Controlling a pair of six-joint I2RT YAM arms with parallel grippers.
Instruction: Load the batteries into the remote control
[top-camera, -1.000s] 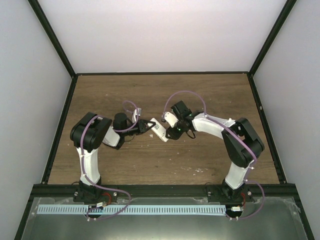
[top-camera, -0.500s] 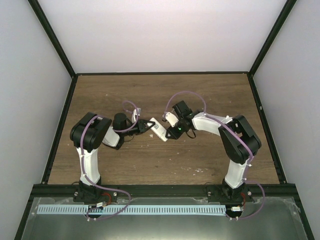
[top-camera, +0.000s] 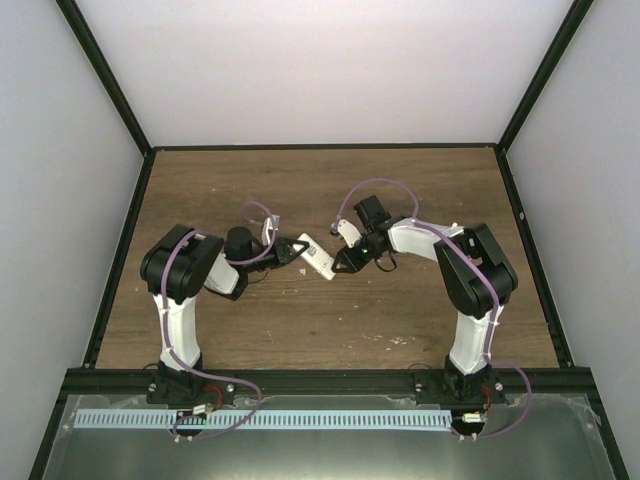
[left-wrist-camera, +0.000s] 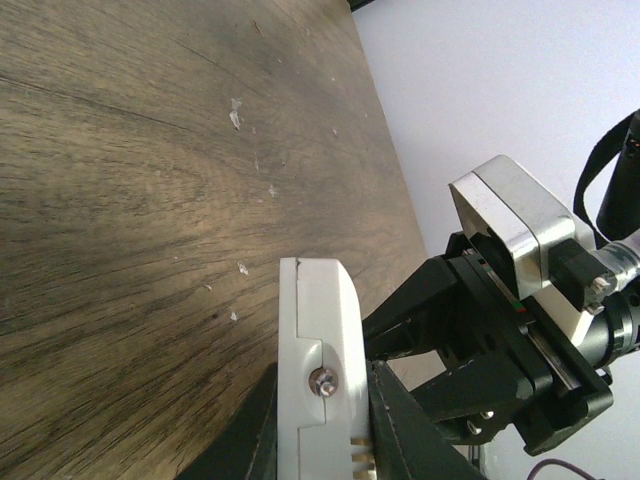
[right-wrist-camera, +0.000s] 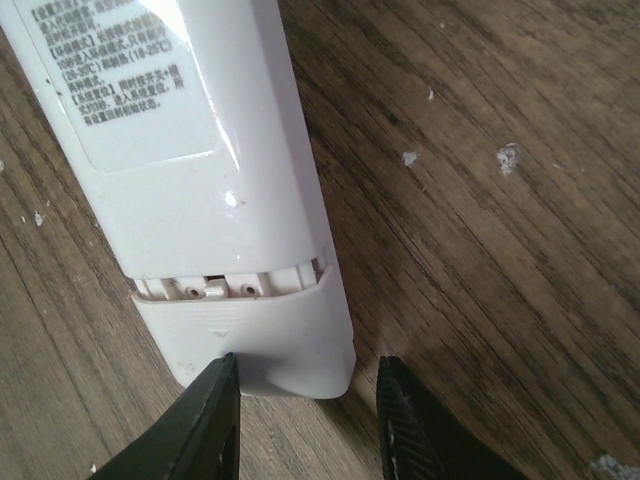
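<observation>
Left jaws clamp the remote control (right-wrist-camera: 190, 150) while the right jaws, just narrowed but still open, straddle its end cover (right-wrist-camera: 250, 325), probably to slide it shut.

Remote control (top-camera: 318, 258) mid-surface (top-camera: 330, 190), between both arms. Left gripper (top-camera: 297, 250) at its left end, left fingers (left-wrist-camera: 400, 430) either side of body. Right gripper (right-wrist-camera: 300, 385) at opposite end. Battery cover (right-wrist-camera: 250, 335) on that end, between right fingers (right-wrist-camera: 205, 420), narrow gap to body. Crumbs (right-wrist-camera: 410, 158) on surface beside remote control.
</observation>
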